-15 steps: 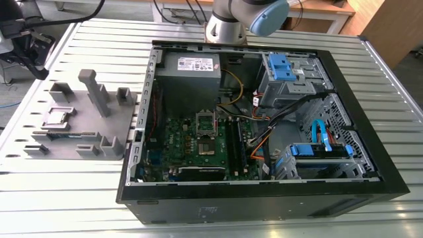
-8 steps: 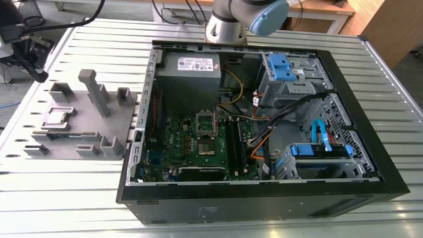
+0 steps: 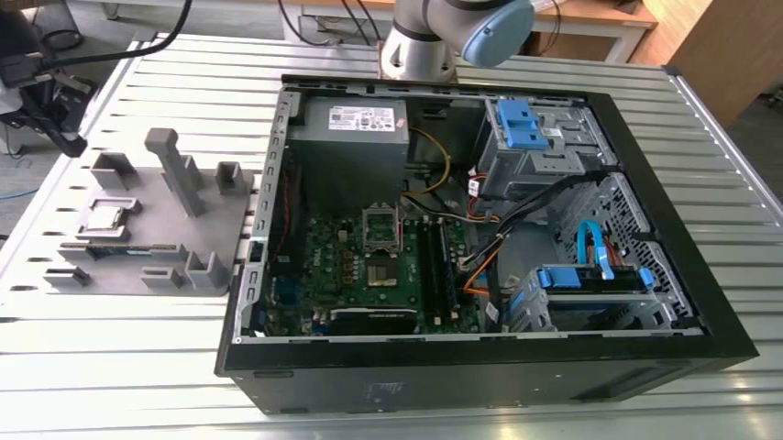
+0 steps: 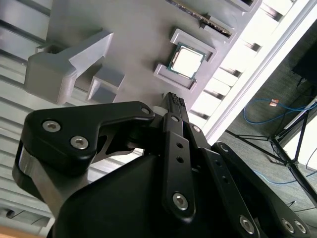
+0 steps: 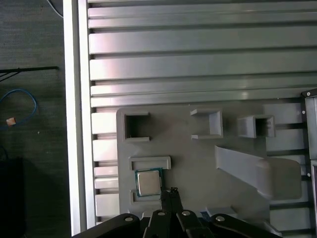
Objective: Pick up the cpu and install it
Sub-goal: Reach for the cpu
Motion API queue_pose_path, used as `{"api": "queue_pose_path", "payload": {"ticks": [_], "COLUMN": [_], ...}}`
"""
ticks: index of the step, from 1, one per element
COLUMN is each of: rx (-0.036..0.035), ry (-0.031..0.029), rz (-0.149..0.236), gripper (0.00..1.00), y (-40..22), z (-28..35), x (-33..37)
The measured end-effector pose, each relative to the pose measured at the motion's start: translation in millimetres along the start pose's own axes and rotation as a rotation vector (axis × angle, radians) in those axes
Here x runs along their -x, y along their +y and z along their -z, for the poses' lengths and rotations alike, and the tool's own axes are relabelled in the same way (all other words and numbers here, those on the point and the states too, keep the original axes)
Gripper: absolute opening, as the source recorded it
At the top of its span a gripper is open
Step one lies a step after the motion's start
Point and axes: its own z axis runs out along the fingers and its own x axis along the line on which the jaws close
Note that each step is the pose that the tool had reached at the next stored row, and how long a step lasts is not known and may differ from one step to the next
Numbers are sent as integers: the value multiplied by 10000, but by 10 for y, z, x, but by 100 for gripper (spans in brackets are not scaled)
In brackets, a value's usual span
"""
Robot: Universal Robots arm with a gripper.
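Slatted table (image 3: 123, 367) bears grey fixture plate (image 3: 153, 225) and computer case (image 3: 490, 367).

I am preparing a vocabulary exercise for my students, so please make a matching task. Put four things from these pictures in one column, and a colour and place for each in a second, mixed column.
Things:
1. cpu
2. motherboard
3. drive bracket
4. fixture plate

Descriptions:
a. blue, inside the case
b. gray, on the slatted table beside the case
c. green, lying on the case floor
d. silver top, seated in a recess of the plate

Pairs: 1-d, 2-c, 3-a, 4-b
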Motion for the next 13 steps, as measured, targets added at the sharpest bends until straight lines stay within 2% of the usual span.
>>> {"api": "queue_pose_path", "payload": {"ticks": [13], "rx": [-1], "ry": [1], "rz": [0], "gripper": [11], "y": [-21], "z": [-105], "x": [-63]}}
